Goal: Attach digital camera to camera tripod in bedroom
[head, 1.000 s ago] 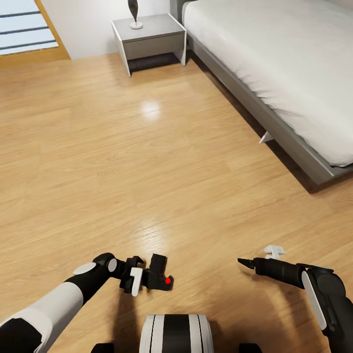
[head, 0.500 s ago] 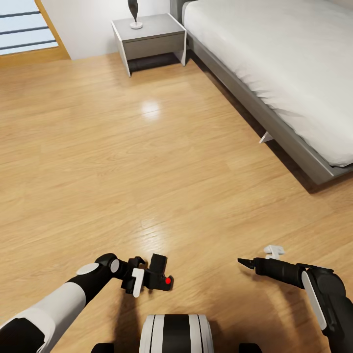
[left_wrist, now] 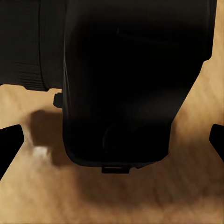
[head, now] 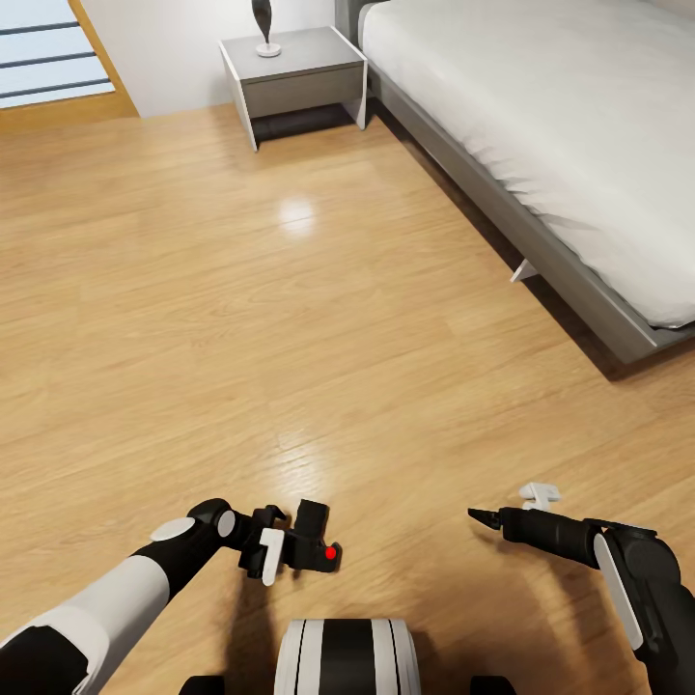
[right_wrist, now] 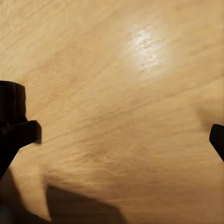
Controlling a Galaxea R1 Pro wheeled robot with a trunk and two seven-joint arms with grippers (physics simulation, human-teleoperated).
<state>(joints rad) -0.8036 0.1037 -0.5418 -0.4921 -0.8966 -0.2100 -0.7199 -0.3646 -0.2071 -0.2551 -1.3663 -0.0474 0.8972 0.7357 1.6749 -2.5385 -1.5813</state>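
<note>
The small chunky black digital camera (head: 314, 545) with a red dot rests within our open left gripper (head: 290, 545), on the light wood plank floor (head: 290, 338) of the bedroom, just ahead of our white and black trunk (head: 347, 656). In the left wrist view the dark camera body (left_wrist: 135, 79) sits between the 2 black fingertips (left_wrist: 9, 144), which show at either edge of that view, so the left claw is open around it.

Our right gripper (head: 483, 518) reaches forward over bare floor on our right side, well apart from the camera. In the right wrist view its 2 fingertips (right_wrist: 16, 135) stand far apart with only wood planks (right_wrist: 121, 107) between them, so this claw is released and carries nothing. A small white bracket-like piece (head: 539, 495) shows just beside the right arm in the head view; we cannot tell what it is.

Ahead on the right stands the grey-framed bed (head: 502, 217) with a white mattress (head: 560, 125). A grey nightstand (head: 294, 82) sits beside its head, bearing a dark slender ornament (head: 264, 24) on a white base. An oak door with frosted stripes (head: 48, 58) shows at the far left.
</note>
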